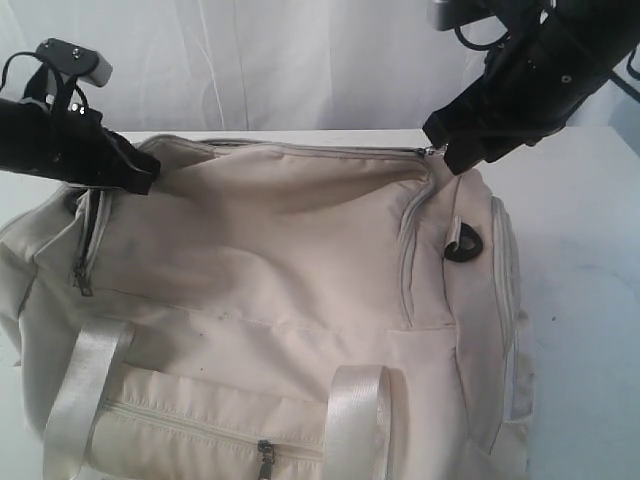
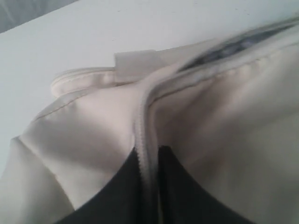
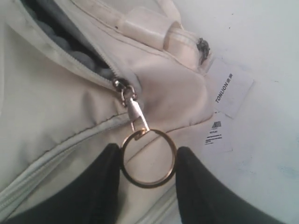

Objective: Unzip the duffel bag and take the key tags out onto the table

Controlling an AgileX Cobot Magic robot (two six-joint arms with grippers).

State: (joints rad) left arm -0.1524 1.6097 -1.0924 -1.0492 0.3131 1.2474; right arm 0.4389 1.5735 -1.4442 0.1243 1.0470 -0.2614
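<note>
My left end effector [image 1: 135, 175] and right end effector [image 1: 450, 150] are black.

Bag [image 1: 280, 260]: plain cream-white, no print, with zip tape in the same cream. I note faint grey smudges on the front panel.
Handles [image 1: 85, 380]: glossy satin white.
Lining [image 3: 70, 51]: dark grey.
D-ring [image 1: 462, 245]: black.
Puller [image 3: 135, 114]: silver metal.
Ring [image 3: 148, 183]: gold-toned.
Tag [image 3: 229, 88]: white with black lettering.
Label [image 3: 216, 133]: white with a black barcode.
Counter [image 1: 590, 300]: plain white, unpatterned.
</note>
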